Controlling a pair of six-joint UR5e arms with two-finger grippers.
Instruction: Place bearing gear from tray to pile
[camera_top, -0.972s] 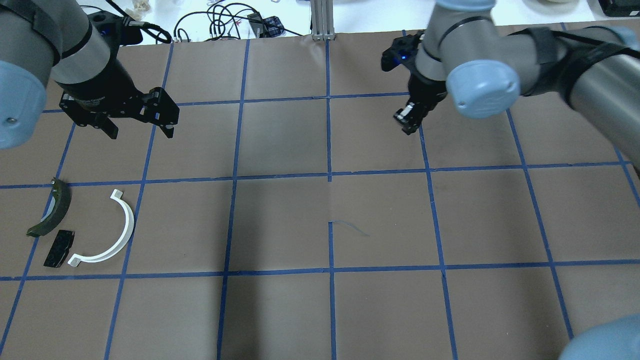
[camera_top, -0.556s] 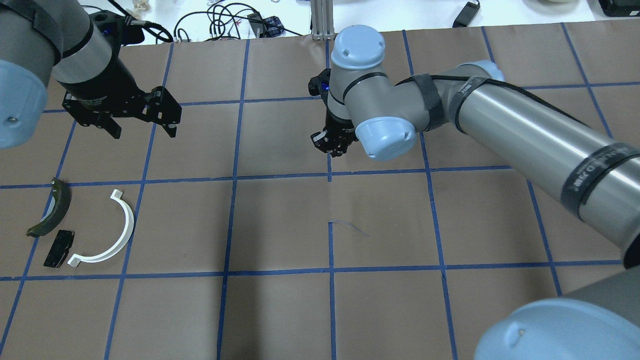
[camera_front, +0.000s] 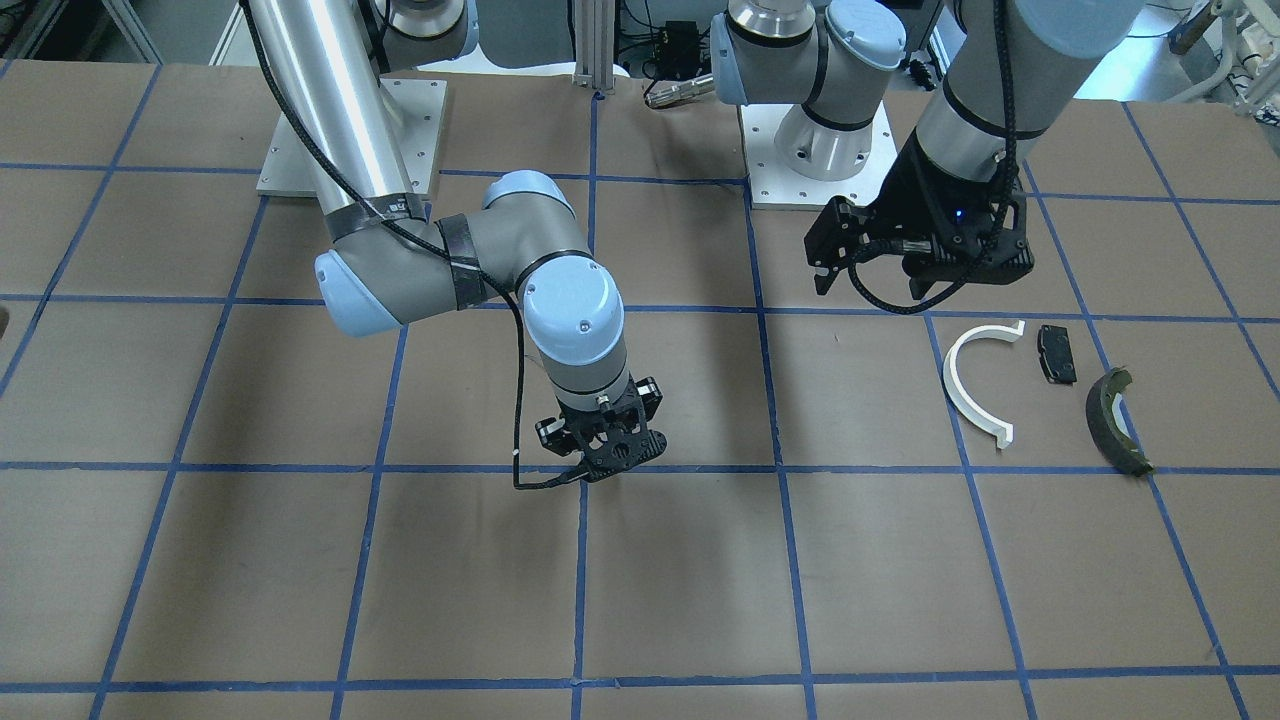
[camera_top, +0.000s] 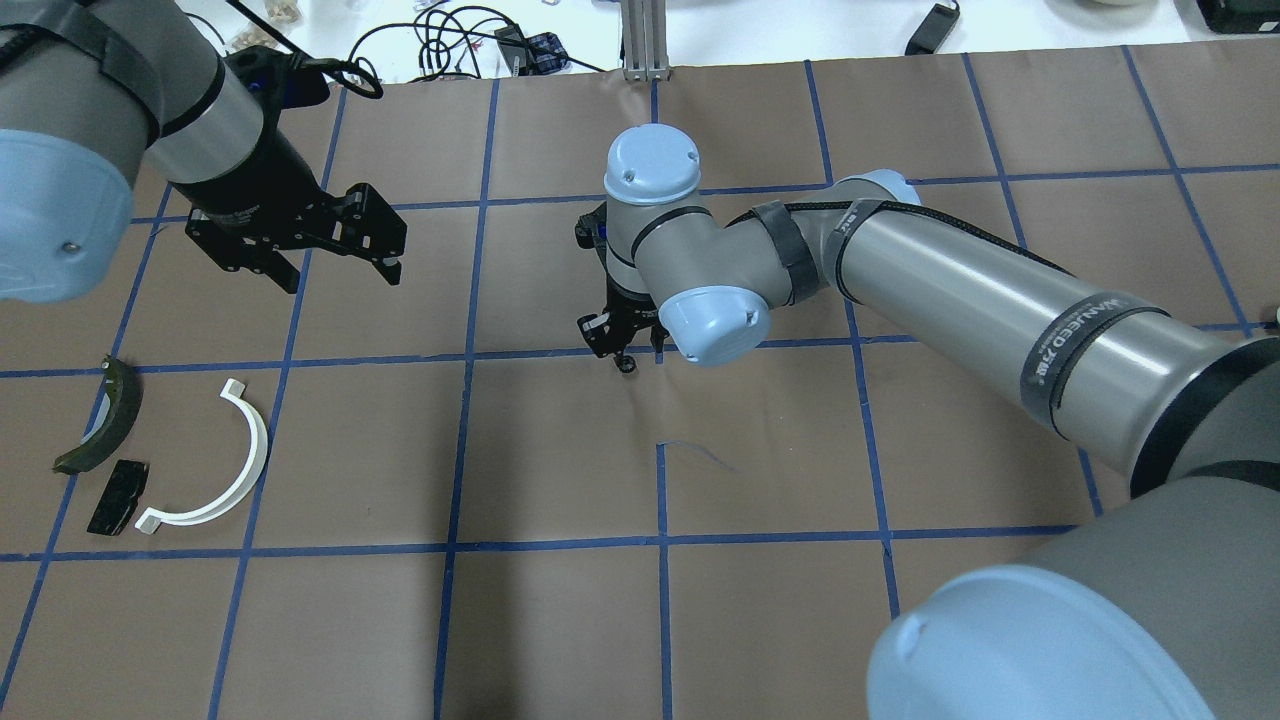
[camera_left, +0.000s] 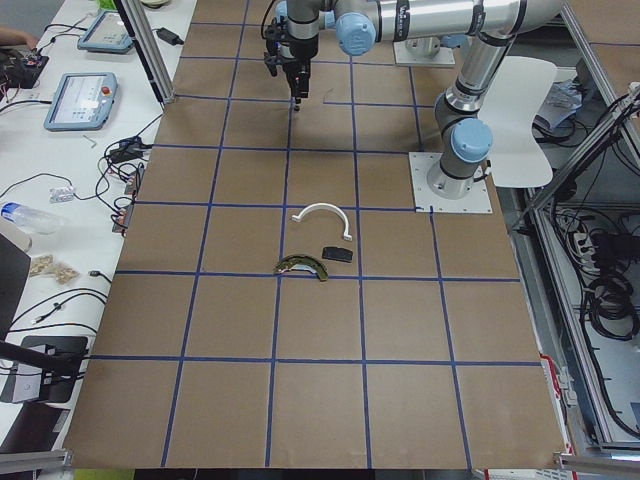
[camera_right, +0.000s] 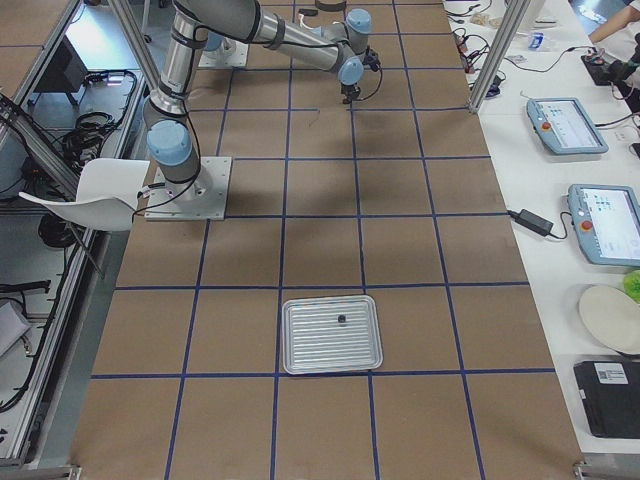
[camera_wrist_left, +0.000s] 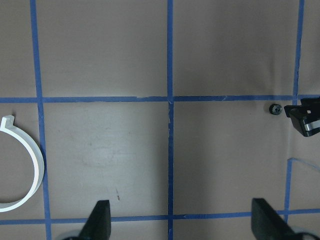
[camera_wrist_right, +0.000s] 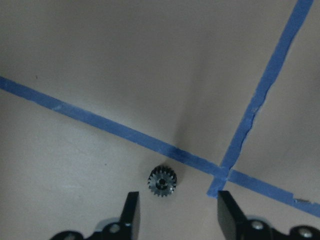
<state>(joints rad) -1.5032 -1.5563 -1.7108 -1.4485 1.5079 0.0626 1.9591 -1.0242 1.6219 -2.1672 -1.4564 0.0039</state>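
A small black bearing gear (camera_wrist_right: 161, 181) lies on the brown paper near a crossing of blue tape lines, also seen in the overhead view (camera_top: 627, 366) and the left wrist view (camera_wrist_left: 274, 108). My right gripper (camera_wrist_right: 176, 205) hangs just over it, open, with the gear loose in front of its fingers. The pile sits at the table's left: a white half-ring (camera_top: 225, 460), a black pad (camera_top: 118, 497) and an olive curved shoe (camera_top: 100, 430). My left gripper (camera_top: 340, 278) is open and empty, up above the paper between the pile and the gear. The tray (camera_right: 290, 340) shows only in the right side view.
One small dark part (camera_right: 341, 319) rests on the silver tray, far from both grippers. The right arm's long link (camera_top: 980, 300) stretches across the table's right half. Cables and tablets lie beyond the far edge.
The right arm swung from the far right to the table's middle and came down; the gear now lies on the paper at its fingertips. The left gripper shifted slightly right.
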